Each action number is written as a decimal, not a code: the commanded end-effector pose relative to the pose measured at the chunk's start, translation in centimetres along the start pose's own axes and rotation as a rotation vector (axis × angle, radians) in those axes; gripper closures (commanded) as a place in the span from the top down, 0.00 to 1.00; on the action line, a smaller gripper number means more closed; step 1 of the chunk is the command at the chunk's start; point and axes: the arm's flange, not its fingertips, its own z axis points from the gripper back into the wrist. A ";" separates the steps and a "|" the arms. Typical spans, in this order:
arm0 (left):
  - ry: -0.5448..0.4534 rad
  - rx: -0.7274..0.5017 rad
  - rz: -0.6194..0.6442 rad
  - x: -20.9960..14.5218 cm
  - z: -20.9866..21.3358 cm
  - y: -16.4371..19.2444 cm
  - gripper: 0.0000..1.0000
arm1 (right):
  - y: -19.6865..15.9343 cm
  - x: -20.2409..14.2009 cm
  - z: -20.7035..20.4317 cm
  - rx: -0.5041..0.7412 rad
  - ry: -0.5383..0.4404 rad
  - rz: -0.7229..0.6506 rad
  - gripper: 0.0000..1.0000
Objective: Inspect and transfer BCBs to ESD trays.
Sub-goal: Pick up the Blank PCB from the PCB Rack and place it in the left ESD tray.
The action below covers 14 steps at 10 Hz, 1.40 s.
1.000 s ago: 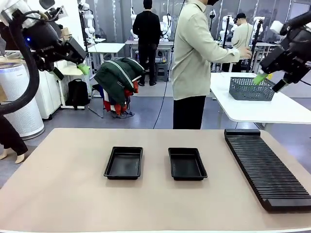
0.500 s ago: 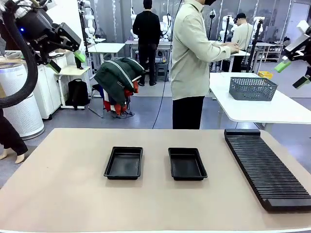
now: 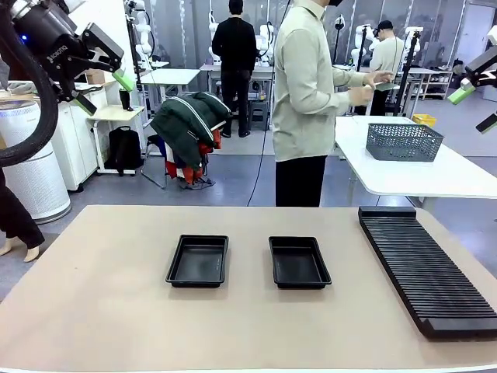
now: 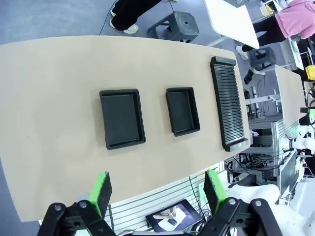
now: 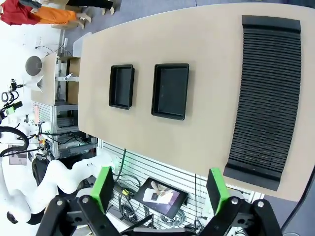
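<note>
A: The worktop (image 3: 93,295)?
B: Tan. Two ESD trays (image 3: 198,260) side by side, mid-frame. Left gripper (image 3: 105,92) and right gripper (image 3: 474,109): fingers spread, released.
A: The room?
B: Front view: person (image 3: 307,93), mesh basket (image 3: 402,144) upper right. Left wrist view: tablet (image 4: 174,219), bottom centre.

On my table (image 3: 93,311) the left tray (image 3: 197,260) and right tray (image 3: 298,262) lie side by side near the middle, a gap between them, with the rack (image 3: 425,268) well to their right along the table's right edge. Behind the far edge stands a person (image 3: 307,101), and farther right a basket (image 3: 403,141) sits on a side table (image 3: 435,175). My left claw (image 3: 105,92) hangs high at far left, my right claw (image 3: 475,109) high at far right.
</note>
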 end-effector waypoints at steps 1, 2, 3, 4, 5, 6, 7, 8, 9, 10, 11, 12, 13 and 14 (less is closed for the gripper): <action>0.033 -0.018 0.024 0.8 0.8 0.8 1.00 | 0.0 0.3 0.2 0.015 -0.008 -0.009 1.00; 0.036 -0.013 0.027 1.0 0.9 0.9 1.00 | -0.1 0.3 0.1 0.010 -0.005 -0.010 1.00; 0.042 -0.014 0.030 1.1 0.9 1.1 1.00 | -0.1 0.4 0.0 -0.001 -0.005 -0.009 1.00; 0.048 -0.012 0.037 1.3 1.0 1.3 1.00 | -0.1 0.4 -0.1 -0.009 -0.005 -0.003 1.00; 0.053 -0.013 0.036 1.4 1.0 1.3 1.00 | 0.0 0.4 -0.1 -0.013 -0.014 0.001 1.00; 0.056 -0.010 0.037 1.4 0.9 1.3 1.00 | -0.1 0.5 0.0 -0.010 -0.025 0.005 1.00; 0.061 -0.005 0.036 1.3 0.9 1.3 1.00 | -0.2 0.6 0.0 -0.009 -0.038 0.001 1.00; 0.063 -0.006 0.035 1.2 0.9 1.4 1.00 | -0.2 0.6 0.0 -0.010 -0.039 0.013 1.00; 0.064 -0.005 0.033 1.2 0.9 1.4 1.00 | -0.1 0.8 0.1 -0.015 -0.056 0.019 1.00; 0.065 0.002 0.033 1.1 0.9 1.2 1.00 | -0.2 0.8 0.1 -0.010 -0.052 0.023 1.00; 0.065 0.004 0.031 1.1 0.9 1.1 1.00 | -0.1 0.9 0.2 -0.011 -0.067 0.034 1.00; 0.067 0.008 0.030 1.1 0.9 1.0 1.00 | 0.0 0.9 0.3 -0.006 -0.078 0.050 1.00; 0.072 0.014 0.028 1.2 0.8 0.9 1.00 | 0.0 1.0 0.3 0.004 -0.075 0.063 1.00; 0.073 0.015 0.026 1.2 0.8 0.8 1.00 | 0.2 1.0 0.3 0.006 -0.070 0.074 1.00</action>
